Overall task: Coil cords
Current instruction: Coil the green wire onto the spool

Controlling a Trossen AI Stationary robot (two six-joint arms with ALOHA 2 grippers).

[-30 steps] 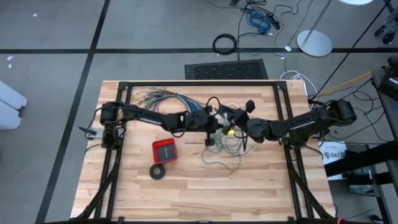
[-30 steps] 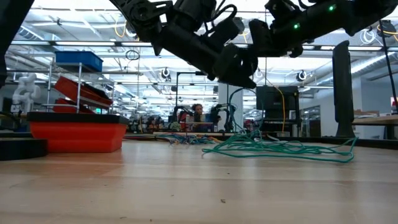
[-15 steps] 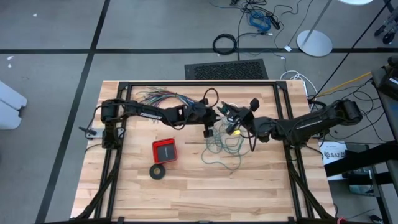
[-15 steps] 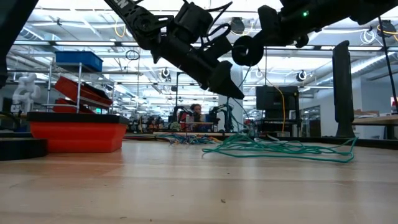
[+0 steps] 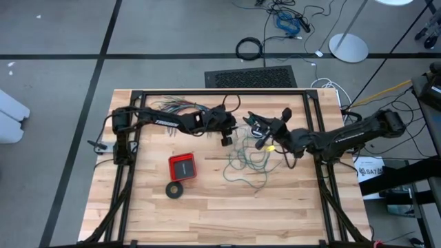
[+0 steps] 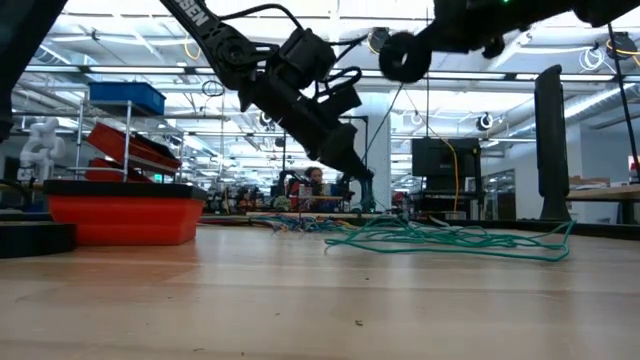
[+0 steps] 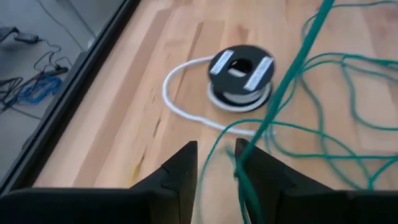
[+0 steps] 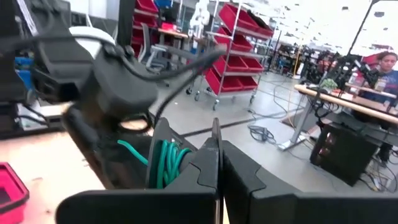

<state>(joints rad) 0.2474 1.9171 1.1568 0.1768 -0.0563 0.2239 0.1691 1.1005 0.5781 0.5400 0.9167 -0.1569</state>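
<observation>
You are mid-coil: the right gripper (image 5: 263, 142), pressed together, holds teal-green wire (image 5: 249, 162) strands above centre frame, the tangle sprawling just below. Your left gripper (image 7: 214, 163) stands spread beside a strand; next, close it there.

Light wooden plank counter (image 5: 207, 207) is carrying a loose tangle of thin teal-green wire (image 5: 249, 164), a white cord with a small black round piece (image 7: 241, 70), a fanned bundle of many-coloured wires (image 5: 171, 107), a square red box (image 5: 182, 167) and a black tape-like ring (image 5: 175, 189).
</observation>
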